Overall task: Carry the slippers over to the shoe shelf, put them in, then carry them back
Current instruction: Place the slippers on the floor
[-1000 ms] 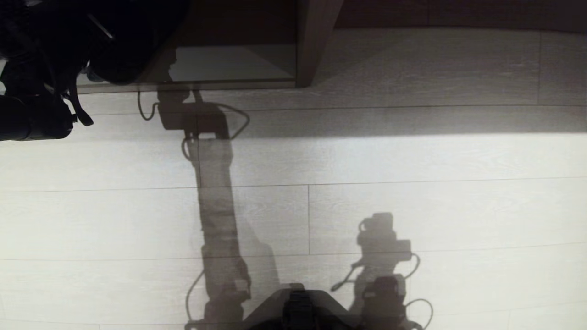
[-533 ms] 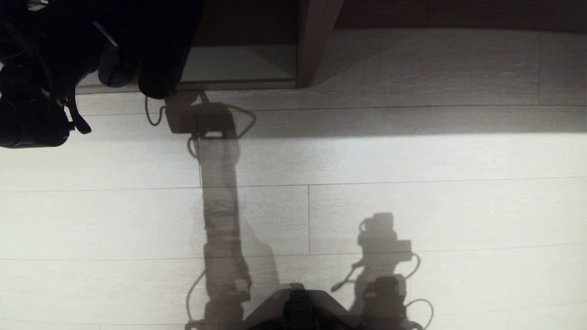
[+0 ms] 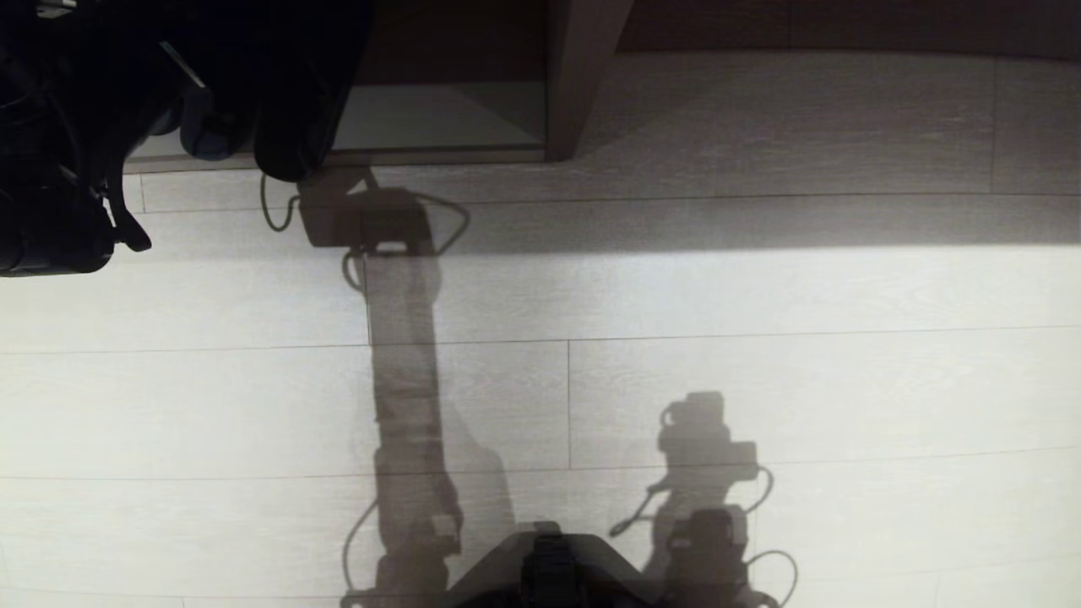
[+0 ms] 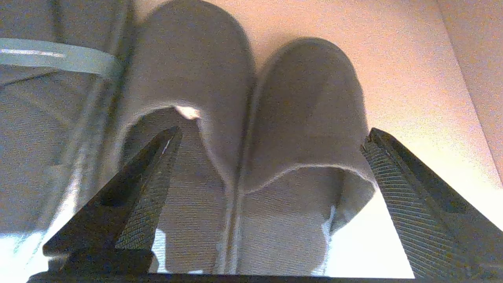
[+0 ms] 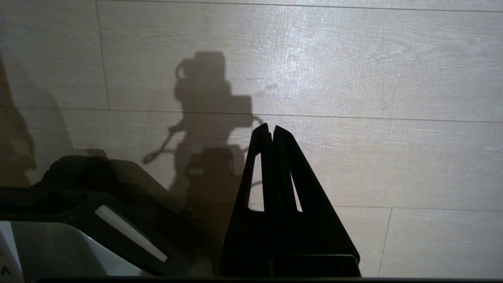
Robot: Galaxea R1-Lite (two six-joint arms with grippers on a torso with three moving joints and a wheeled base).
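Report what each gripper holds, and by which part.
Nothing. The left gripper stands open around the slippers on the shoe shelf; the right gripper is shut, empty.

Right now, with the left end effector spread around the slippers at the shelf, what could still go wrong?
1. One finger of the left end effector lies inside the heel opening of one of the slippers; pulling back could drag it out.
2. The slippers' heels sit near the front edge of the shoe shelf, so a nudge might tip them onto the floor.
3. The right end effector hangs closed, away from the shelf, unable to help.
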